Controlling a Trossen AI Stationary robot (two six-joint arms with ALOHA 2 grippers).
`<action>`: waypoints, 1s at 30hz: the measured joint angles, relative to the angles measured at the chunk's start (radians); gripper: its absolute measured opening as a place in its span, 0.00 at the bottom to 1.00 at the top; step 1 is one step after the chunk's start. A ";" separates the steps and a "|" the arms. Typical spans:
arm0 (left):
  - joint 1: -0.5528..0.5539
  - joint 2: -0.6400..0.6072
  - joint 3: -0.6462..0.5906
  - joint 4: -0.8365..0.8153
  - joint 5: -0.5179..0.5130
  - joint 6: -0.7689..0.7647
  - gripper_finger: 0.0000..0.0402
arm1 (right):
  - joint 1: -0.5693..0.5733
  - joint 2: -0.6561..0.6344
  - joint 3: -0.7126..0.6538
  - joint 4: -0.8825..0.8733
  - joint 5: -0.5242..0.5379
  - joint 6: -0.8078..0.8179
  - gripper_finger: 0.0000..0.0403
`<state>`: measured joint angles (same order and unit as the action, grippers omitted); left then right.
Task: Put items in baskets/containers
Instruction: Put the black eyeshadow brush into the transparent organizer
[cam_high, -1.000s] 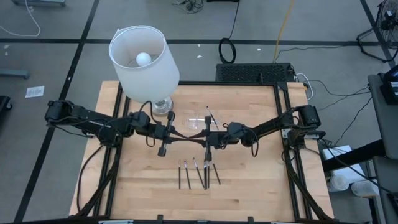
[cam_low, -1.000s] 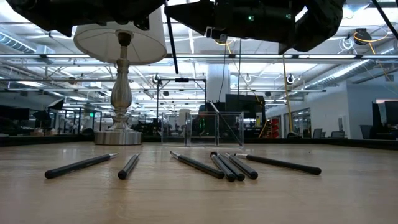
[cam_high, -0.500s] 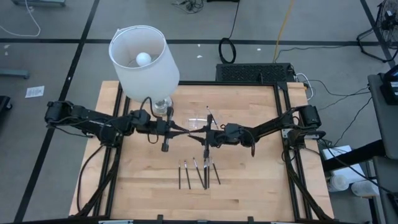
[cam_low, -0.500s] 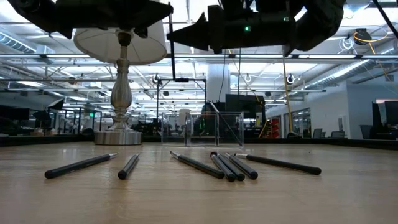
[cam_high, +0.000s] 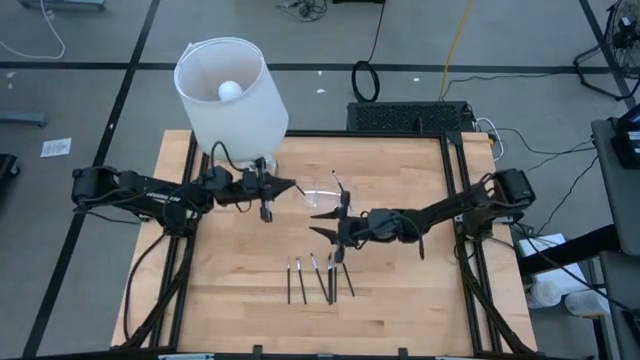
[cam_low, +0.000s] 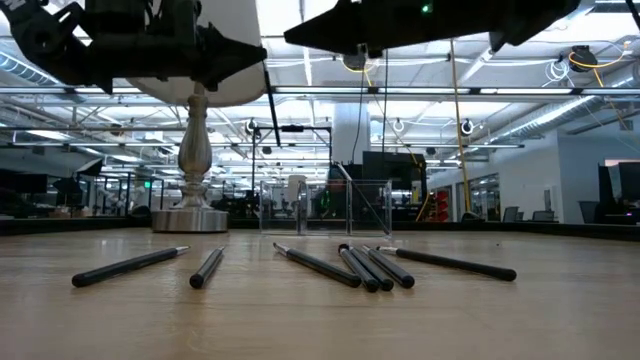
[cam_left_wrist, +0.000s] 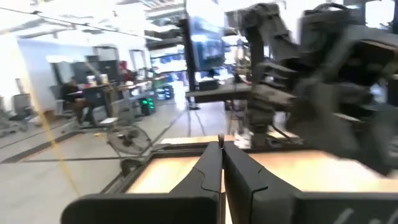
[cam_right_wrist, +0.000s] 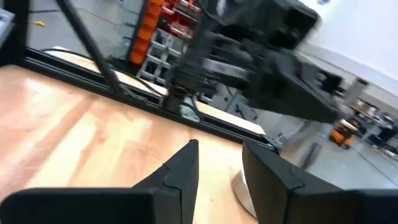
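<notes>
Around your wooden table (cam_high: 400, 290), grey floor (cam_high: 100, 40) with cables, bright ceiling lights (cam_low: 580, 60), a white lampshade (cam_high: 232, 95).

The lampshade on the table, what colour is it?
White; the lampshade shows best in the high view.

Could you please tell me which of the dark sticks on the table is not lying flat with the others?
The stick leaning in the clear tray, behind the right gripper. It stands tilted, while one stick is held in the left gripper and the others lie flat in a group nearer the front edge.
</notes>
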<state>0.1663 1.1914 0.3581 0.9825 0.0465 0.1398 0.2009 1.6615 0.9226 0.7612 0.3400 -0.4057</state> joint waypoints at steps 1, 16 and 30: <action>0.007 0.000 -0.006 0.006 0.002 -0.011 0.01 | 0.006 -0.004 0.000 -0.010 0.000 0.000 0.28; -0.092 0.000 -0.004 0.019 -0.214 -0.018 0.01 | 0.016 -0.015 -0.001 -0.011 0.037 -0.003 0.27; -0.267 0.284 -0.001 0.280 -0.685 -0.138 0.00 | 0.017 -0.015 -0.001 -0.008 0.084 -0.002 0.25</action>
<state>-0.1010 1.4751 0.3573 1.2623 -0.6388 0.0017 0.2180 1.6466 0.9218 0.7536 0.4236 -0.4080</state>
